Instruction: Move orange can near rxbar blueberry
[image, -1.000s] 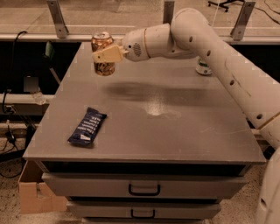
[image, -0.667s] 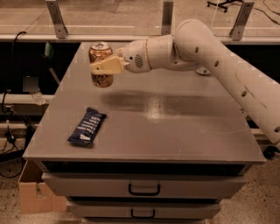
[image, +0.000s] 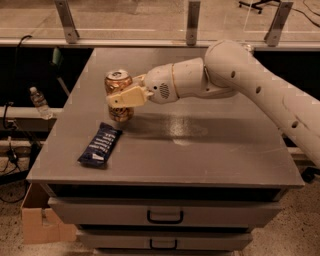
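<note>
The orange can (image: 118, 84) is upright, with its silver top showing, in my gripper (image: 124, 96) at the left side of the grey table (image: 210, 150). The gripper's cream fingers (image: 127, 97) are opening at the can's middle. The can's base is at or just above the table surface; I cannot tell if it touches. The rxbar blueberry (image: 100, 145), a flat dark blue wrapper with white lettering, lies on the table just in front and to the left of the can, near the front left edge.
My white arm (image: 240, 85) reaches in from the right over the table's middle. A metal rail with posts (image: 192, 25) runs along the back. Drawers (image: 165, 216) sit below the tabletop. A cardboard box (image: 37, 220) is on the floor at left, a water bottle (image: 40, 102) beside the table.
My gripper has carried the orange can forward and down, from the table's far left to just behind the blue bar.
</note>
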